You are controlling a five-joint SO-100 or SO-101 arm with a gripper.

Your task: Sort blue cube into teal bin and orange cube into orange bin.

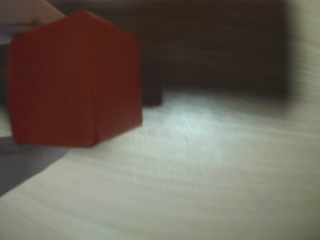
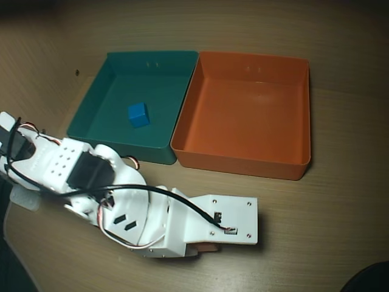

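Observation:
The orange cube point(image 1: 75, 80) fills the left of the blurred wrist view, held between pale finger parts of my gripper point(image 1: 75, 100), just above the wooden table. In the overhead view the gripper point(image 2: 206, 246) sits under the white wrist housing in front of the bins. Only a sliver of orange point(image 2: 209, 246) shows there. The blue cube point(image 2: 138, 114) lies inside the teal bin point(image 2: 115, 146), near its middle. The orange bin point(image 2: 243, 161) stands empty, touching the teal bin's right side.
The white arm point(image 2: 91, 176) stretches from the left edge across the near table. Both bins stand behind it. Bare wooden table point(image 2: 328, 231) lies to the right of the gripper. A dark object point(image 2: 371, 280) shows at the bottom right corner.

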